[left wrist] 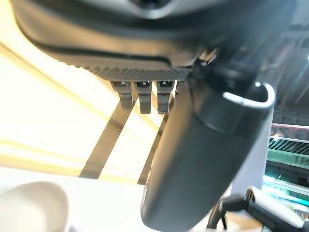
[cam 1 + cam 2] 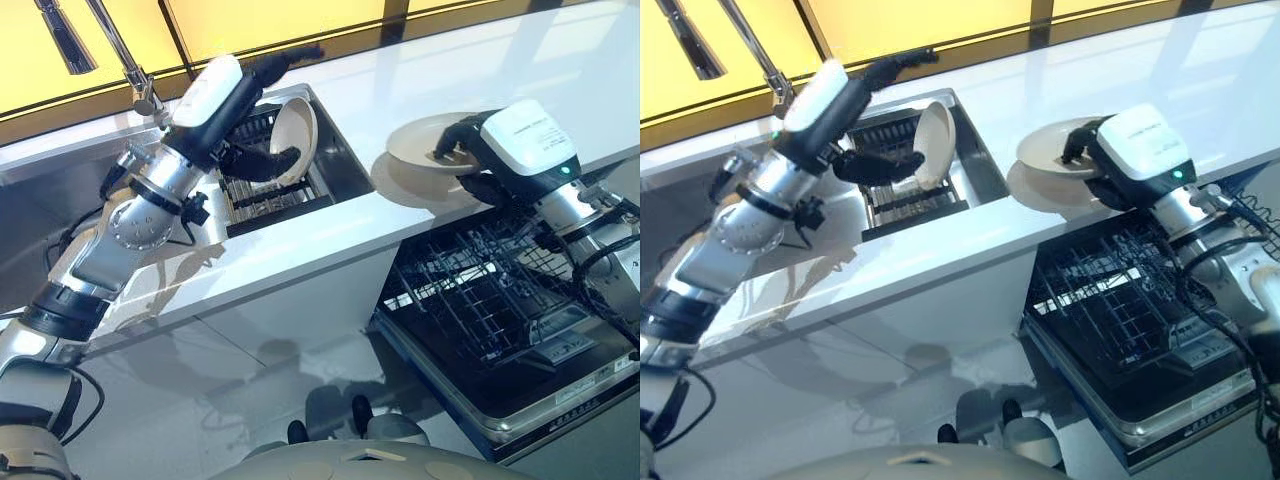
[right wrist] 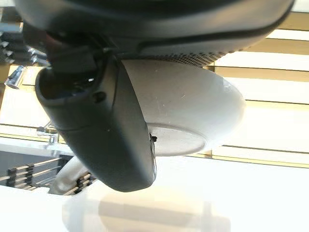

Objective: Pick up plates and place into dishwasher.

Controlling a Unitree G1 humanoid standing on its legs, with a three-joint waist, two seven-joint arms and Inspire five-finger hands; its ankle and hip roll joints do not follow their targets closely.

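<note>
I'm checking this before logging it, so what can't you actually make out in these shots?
- Left hand at the upright plate in the sink: grip contact unclear in the eye views; its wrist view is blocked by the thumb.
- Right hand holds a plate; its fingers above are hidden in the right wrist view.
- Dishwasher rack: cut off by the edge.

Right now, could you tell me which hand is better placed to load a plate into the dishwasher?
The right hand: it already grips a plate lifted above the counter, beside the open dishwasher rack. The left hand is at the plate in the sink.
</note>
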